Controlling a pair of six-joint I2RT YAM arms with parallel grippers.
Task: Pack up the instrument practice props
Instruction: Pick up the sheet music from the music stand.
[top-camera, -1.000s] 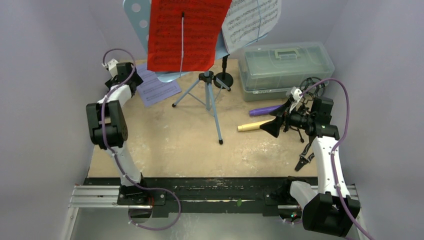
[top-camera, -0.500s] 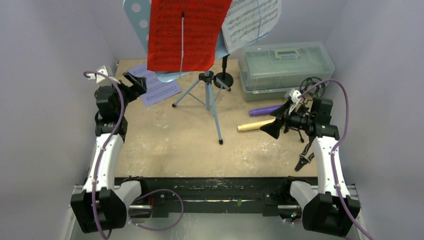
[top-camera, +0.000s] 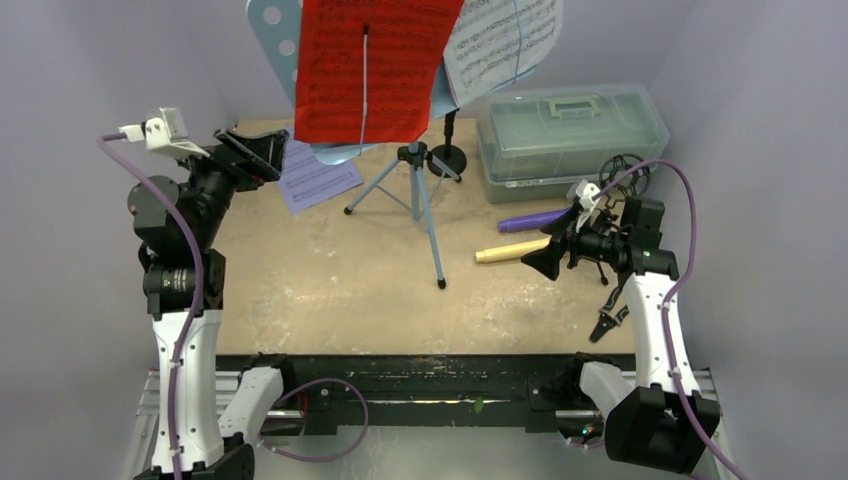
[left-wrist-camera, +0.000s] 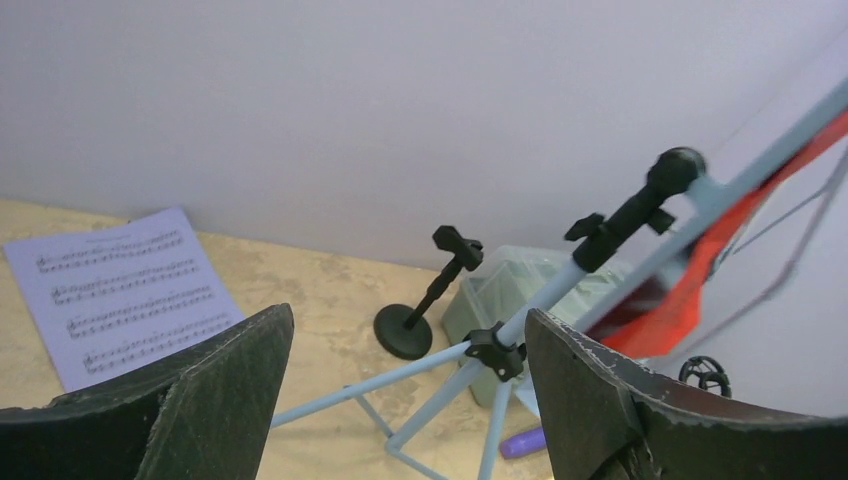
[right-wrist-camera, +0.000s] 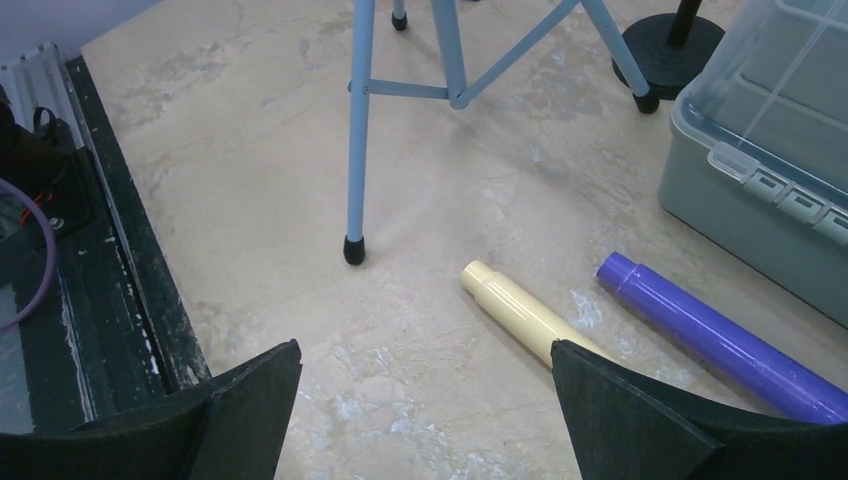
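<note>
You had nothing packed: left gripper (top-camera: 262, 155) and right gripper (top-camera: 558, 240) both hung spread apart and empty, the music rest (top-camera: 413, 157) with red folder (top-camera: 370, 70) stood at upper centre, and the purple microphone (top-camera: 530, 220) and cream microphone (top-camera: 510, 252) lay on the desk (top-camera: 350, 290) right of centre.

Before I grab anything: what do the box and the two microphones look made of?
Box: translucent grey-green plastic, light passing through the lid, moulded latches. Purple microphone and cream microphone: smooth, faintly glossy tubes, likely plastic; painted metal is possible.
</note>
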